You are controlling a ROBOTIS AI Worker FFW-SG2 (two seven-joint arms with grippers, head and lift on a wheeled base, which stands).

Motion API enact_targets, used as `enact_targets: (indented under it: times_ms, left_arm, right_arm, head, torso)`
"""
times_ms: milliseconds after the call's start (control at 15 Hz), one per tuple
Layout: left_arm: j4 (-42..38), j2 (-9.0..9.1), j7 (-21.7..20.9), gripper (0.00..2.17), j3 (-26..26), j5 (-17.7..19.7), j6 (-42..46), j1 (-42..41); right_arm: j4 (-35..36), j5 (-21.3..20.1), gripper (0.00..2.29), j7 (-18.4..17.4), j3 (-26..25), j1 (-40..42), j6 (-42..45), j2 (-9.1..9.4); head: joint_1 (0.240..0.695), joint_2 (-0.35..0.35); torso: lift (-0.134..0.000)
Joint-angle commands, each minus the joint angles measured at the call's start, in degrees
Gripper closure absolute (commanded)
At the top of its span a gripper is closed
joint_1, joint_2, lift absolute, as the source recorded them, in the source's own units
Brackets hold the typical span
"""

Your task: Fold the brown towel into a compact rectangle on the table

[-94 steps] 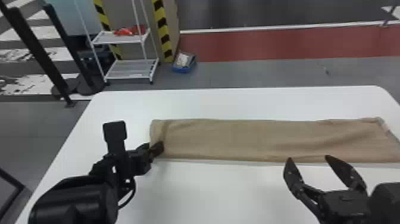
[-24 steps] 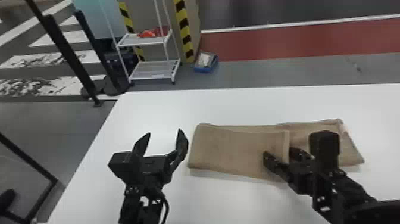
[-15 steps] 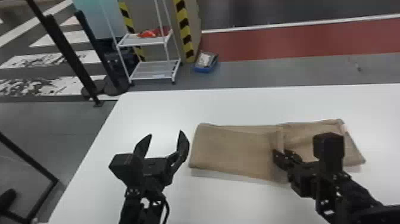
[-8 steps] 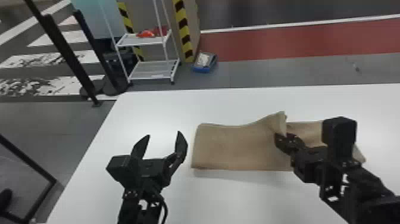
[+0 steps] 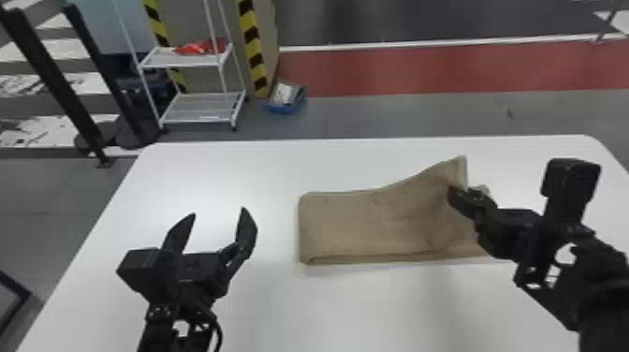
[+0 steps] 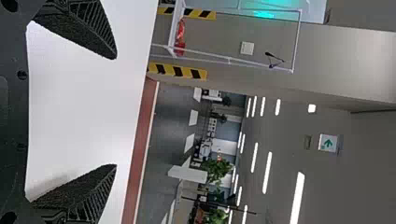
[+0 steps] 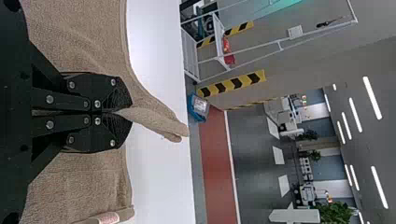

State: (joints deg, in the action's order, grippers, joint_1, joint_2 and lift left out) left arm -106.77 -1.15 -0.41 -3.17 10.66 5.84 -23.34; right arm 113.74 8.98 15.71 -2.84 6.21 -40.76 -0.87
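Observation:
The brown towel [image 5: 365,224] lies folded in layers on the white table, its right part lifted into a raised peak. My right gripper [image 5: 461,196] holds that raised part in the head view. In the right wrist view, my right gripper [image 7: 122,112] is shut on a pinched fold of the towel [image 7: 154,122], with more cloth on both sides of the fingers. To the left of the towel, apart from it, my left gripper [image 5: 217,215] stands open. The left wrist view has my left gripper [image 6: 116,112] with its fingers wide apart over bare table.
The white table [image 5: 224,173] extends around the towel. Behind it on the floor stand a white shelf rack [image 5: 201,107], a blue box [image 5: 286,97] and black posts [image 5: 107,79] at the left.
The right gripper took hold of the towel's layers near the fold and raised them, moving right and a little back. The towel's right part has risen into a peak. My left gripper is now nearly still.

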Motion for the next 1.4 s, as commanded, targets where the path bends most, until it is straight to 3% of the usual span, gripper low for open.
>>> enact_targets:
  times_ms: [0, 133, 267, 333, 400, 467, 667, 867, 1333]
  left_arm:
    - [-0.02, 0.01, -0.03, 0.04, -0.17, -0.03, 0.00, -0.12]
    - [0.07, -0.08, 0.06, 0.04, -0.35, 0.06, 0.00, -0.21]
    - [0.16, -0.08, -0.12, 0.04, -0.26, -0.03, -0.18, -0.12]
    - [0.16, 0.01, -0.30, 0.04, -0.17, -0.03, -0.18, -0.04]
    - [0.16, -0.08, -0.30, 0.04, 0.09, -0.11, -0.18, 0.14]
    - [0.07, 0.01, -0.30, 0.04, 0.09, -0.11, -0.35, 0.14]
    - [0.25, -0.26, -0.65, 0.04, 0.09, -0.11, -0.53, 0.14]
    - [0.34, -0.43, -0.65, 0.04, 0.18, -0.03, -0.53, 0.49]
    - [0.51, -0.43, -0.65, 0.04, 0.53, -0.11, -0.53, 0.76]
  right_arm:
    - [0.08, 2.18, 1.21, 0.38, -2.88, -0.67, -2.27, -0.01]
    - [4.47, 5.96, 1.21, 0.38, -7.62, -0.58, -7.02, -0.01]
    - [4.03, 5.52, 1.18, 0.38, -9.03, -0.93, -8.07, -0.01]
    - [2.45, 5.17, 0.85, 0.38, -9.20, -1.81, -9.30, -0.10]
    - [0.43, 4.99, 0.12, 0.38, -10.17, -2.87, -10.01, -0.19]
    - [-0.71, 4.64, 0.00, 0.38, -10.87, -3.92, -11.76, -0.54]
    - [-0.80, 4.64, 0.06, 0.38, -13.69, -4.27, -14.22, -0.72]
    - [-0.80, 4.29, 0.07, 0.38, -14.83, -5.06, -18.44, -2.39]
    - [-8.54, -1.34, 0.15, 2.22, -11.40, -8.84, -18.79, -2.83]
  head:
    - [0.695, 0.107]
    - [0.695, 0.088]
    - [0.695, 0.069]
    - [0.695, 0.060]
    - [0.695, 0.045]
    - [0.695, 0.036]
    - [0.695, 0.010]
    - [0.695, -0.019]
    - [0.695, -0.037]
  torso:
    - [-0.126]
    - [-0.126]
    - [-0.126]
    - [-0.126]
    - [-0.126]
    - [-0.126]
    - [-0.126]
    - [-0.126]
    - [-0.126]
